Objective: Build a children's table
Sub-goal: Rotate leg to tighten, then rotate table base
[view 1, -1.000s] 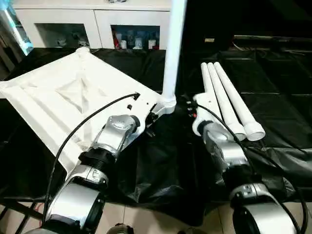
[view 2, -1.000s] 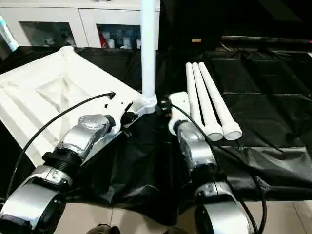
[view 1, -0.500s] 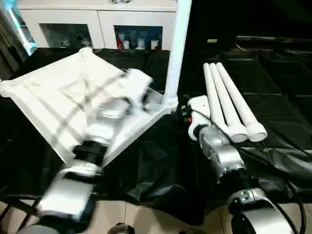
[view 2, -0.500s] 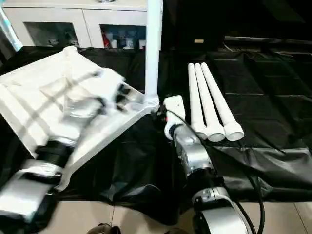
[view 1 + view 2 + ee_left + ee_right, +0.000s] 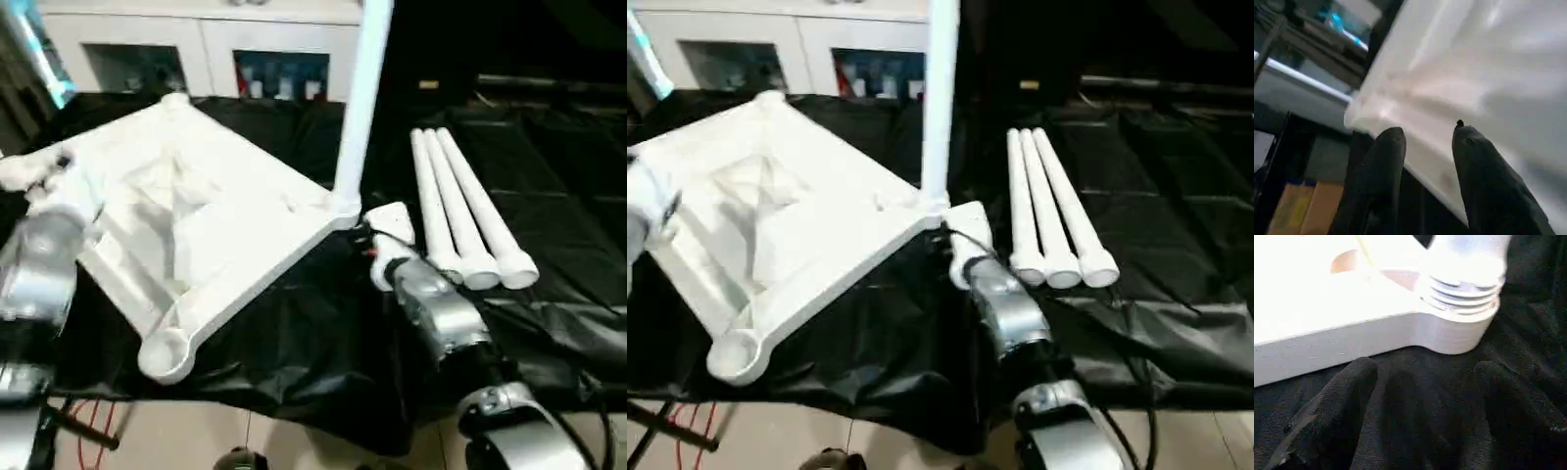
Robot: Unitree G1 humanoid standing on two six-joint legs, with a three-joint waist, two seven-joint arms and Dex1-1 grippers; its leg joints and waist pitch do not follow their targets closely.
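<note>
Lying ribs-up on the black-draped surface [image 5: 549, 206], the tabletop [image 5: 196, 215] runs its long axis from 11 to 5 o'clock. One leg [image 5: 361, 98] stands upright in its 3 o'clock corner socket; three loose legs [image 5: 470, 211] lie parallel, wide ends toward 5 o'clock. The right hand [image 5: 1422, 396] gapes wide just before that socket; the left hand [image 5: 1425, 147] is parted over the tabletop's 9 o'clock edge.

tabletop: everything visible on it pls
The tabletop is white plastic, lying underside up and skewed on the black sheet, ribs showing. Round sockets sit at its corners; the near one is empty, and one leg stands upright in the corner by the right gripper, which is open just short of it.
</note>
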